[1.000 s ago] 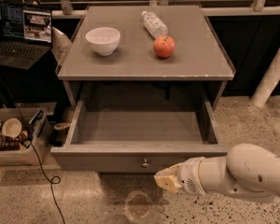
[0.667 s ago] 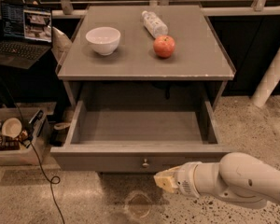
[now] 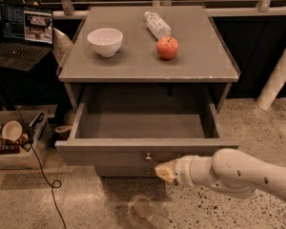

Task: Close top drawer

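Note:
The top drawer (image 3: pixel 109 154) of the grey cabinet is pulled far out and is empty inside. Its flat front panel has a small round metal knob (image 3: pixel 148 157) at the centre. My gripper (image 3: pixel 165 171) comes in from the lower right on a white arm. Its tip sits just below and to the right of the knob, in front of the drawer's front panel.
On the cabinet top (image 3: pixel 200 66) stand a white bowl (image 3: pixel 105 41), a red apple (image 3: pixel 167 47) and a lying plastic bottle (image 3: pixel 157 24). A laptop (image 3: pixel 21 35) is at the left, a box of clutter (image 3: pixel 12 140) and a cable (image 3: pixel 43 175) on the floor.
My gripper and arm have shifted slightly down and forward near the drawer front. The drawer stays pulled out.

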Robot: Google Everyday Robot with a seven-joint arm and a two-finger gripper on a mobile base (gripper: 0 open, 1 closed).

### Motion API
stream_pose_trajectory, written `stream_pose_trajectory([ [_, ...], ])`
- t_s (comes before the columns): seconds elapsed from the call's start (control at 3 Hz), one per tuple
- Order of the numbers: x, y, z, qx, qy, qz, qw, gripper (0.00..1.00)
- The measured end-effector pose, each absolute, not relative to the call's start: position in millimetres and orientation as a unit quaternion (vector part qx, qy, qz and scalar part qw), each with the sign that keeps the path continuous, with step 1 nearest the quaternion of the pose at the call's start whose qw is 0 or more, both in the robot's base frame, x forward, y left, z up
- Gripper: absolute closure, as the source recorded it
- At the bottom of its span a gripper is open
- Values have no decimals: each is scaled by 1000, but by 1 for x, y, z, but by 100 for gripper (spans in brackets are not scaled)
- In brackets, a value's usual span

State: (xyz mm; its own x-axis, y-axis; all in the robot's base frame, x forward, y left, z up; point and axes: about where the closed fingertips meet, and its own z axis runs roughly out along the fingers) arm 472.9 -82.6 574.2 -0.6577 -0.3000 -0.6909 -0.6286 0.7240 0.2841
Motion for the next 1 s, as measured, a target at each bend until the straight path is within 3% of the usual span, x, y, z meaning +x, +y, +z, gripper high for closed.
stream_pose_trajectory([
  [1.0, 533, -99, 587, -274, 872, 204, 351, 100],
])
